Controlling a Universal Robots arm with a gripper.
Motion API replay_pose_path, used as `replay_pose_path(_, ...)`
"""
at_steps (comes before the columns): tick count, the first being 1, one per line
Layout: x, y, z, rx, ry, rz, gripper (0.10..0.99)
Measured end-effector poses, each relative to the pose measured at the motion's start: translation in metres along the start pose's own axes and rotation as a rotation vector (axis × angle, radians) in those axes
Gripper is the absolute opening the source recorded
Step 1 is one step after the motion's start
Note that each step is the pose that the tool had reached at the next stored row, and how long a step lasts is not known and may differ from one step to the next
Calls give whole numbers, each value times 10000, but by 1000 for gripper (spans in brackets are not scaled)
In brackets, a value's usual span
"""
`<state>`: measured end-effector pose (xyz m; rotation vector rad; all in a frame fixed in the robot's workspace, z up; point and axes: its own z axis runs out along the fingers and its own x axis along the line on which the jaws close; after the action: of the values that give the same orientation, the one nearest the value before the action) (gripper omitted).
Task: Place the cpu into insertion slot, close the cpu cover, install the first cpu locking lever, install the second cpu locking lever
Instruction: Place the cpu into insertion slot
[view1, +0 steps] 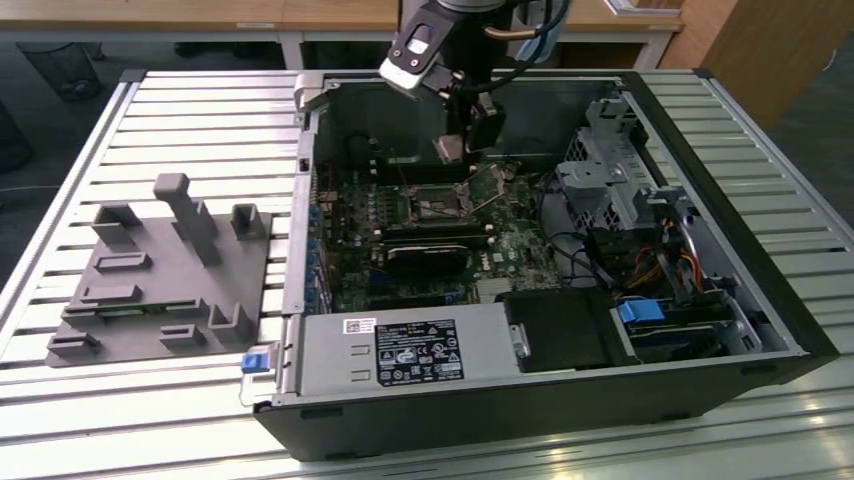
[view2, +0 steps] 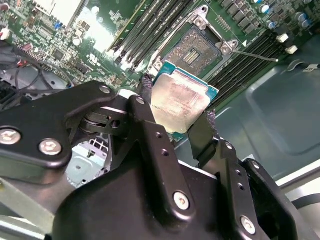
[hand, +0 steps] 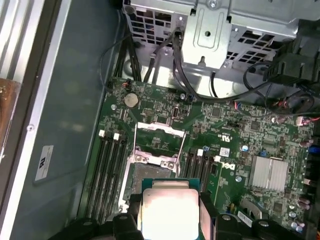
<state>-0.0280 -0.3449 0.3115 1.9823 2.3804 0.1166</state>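
So, one claw (view2: 176, 104), and its two black fingers (view2: 146, 92) are pinching one chip (view2: 182, 100) by opposite edges, grey metal top facing the second wrist view's camera. The chip hangs in the air over the motherboard (hand: 225, 125), not seated.

Just past it is the one square socket (view2: 197, 50), open, dark centre bare. In the first wrist view the chip (hand: 170, 207) overlaps the edge of the socket (hand: 150, 172) nearest the claw. On the far side of the socket the one silver cover plate (hand: 160, 129) is flipped up, and two thin wire levers (hand: 135, 145) run along either side of it, both unlatched as far as I can tell.

There are two banks of long black memory slots (hand: 110, 170), one on each side of the socket, tight against it. Further along the board are one coin battery (hand: 131, 99) and one small finned silver heatsink (hand: 270, 172).

In the exterior view the claw (view1: 461, 150) hangs inside the open PC case (view1: 534, 420), above the board's far edge, with a flat black part beyond the socket toward the case's near edge. One power supply (view1: 387, 350) sits at the near edge, a metal drive cage (view1: 607, 180) with loose cables along the exterior view's right side. Outside the case, one grey holder block (view1: 160, 270) sits on the slatted table (view1: 200, 110).
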Motion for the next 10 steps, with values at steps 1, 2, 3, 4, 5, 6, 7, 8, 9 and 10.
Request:
replay_pose_path(1,0,-1,16,15,1,16,537)
replay_pose_path(2,0,-3,31,38,4,25,537)
replay_pose_path(3,0,-5,46,40,4,30,537)
replay_pose_path(4,0,-6,58,40,4,31,537)
replay_pose_path(5,-1,-7,67,41,4,32,537)
replay_pose_path(6,-1,-8,76,40,5,31,537)
replay_pose_path(7,-1,-8,83,40,5,31,537)
replay_pose_path(8,-1,-9,88,40,5,31,537)
replay_pose_path(9,-1,-9,93,41,5,32,537)
replay_pose_path(10,-1,-10,98,41,4,31,537)
